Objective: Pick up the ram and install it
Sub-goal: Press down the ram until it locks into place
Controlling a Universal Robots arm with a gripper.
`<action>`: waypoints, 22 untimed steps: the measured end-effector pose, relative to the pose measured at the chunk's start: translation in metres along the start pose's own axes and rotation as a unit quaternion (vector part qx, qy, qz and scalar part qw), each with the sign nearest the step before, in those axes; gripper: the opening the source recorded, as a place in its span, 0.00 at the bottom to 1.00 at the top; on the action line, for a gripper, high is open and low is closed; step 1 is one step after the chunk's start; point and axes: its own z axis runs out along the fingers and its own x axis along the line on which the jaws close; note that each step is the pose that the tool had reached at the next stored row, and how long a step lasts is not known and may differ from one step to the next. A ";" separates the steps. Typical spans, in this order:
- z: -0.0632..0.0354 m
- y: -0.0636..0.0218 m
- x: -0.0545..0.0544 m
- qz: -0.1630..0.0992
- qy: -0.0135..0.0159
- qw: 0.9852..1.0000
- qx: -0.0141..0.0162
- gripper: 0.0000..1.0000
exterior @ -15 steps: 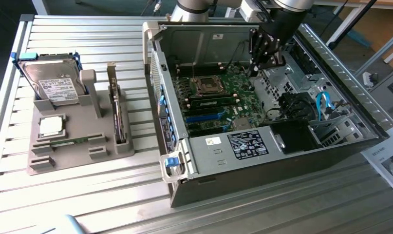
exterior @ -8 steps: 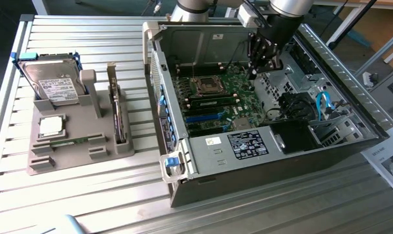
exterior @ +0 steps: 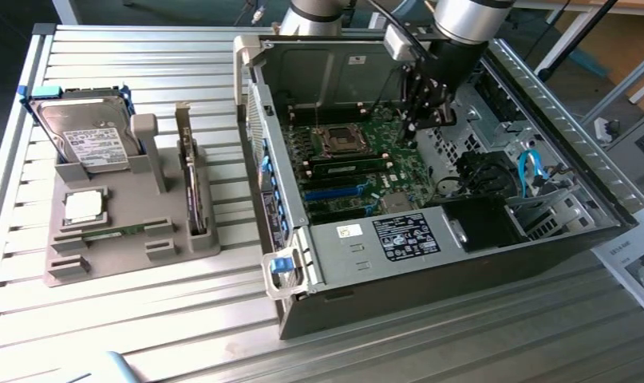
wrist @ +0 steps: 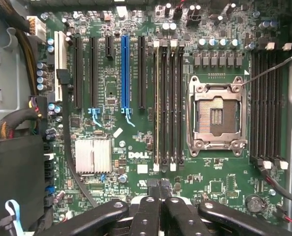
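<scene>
Exterior view: arm reaching into an open computer case point(exterior: 428, 239) on a slatted metal surface point(exterior: 140, 319).

The case lies open on the exterior view's right, its green motherboard point(exterior: 353, 159) exposed with an empty processor socket point(exterior: 341, 142). To the exterior view's left, well apart from the case, a grey parts holder point(exterior: 120, 239) carries a silver hard drive point(exterior: 88, 140) and a square processor chip point(exterior: 83, 206). The claw point(exterior: 428, 100) hangs above the motherboard, fingers together with nothing visible between them. In the wrist view the claw point(wrist: 155, 191) sits over the board near the memory slots point(wrist: 168, 103), one of which holds the ram point(wrist: 157, 105), seated upright beside empty slots.
</scene>
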 end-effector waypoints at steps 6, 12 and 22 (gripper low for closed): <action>0.0106 0.0001 0.000 0.000 0.000 1.000 0.001 0.11; 0.0204 0.0004 0.000 0.000 0.000 1.000 0.002 0.11; 0.0397 0.0011 -0.001 0.000 0.000 1.000 0.004 0.11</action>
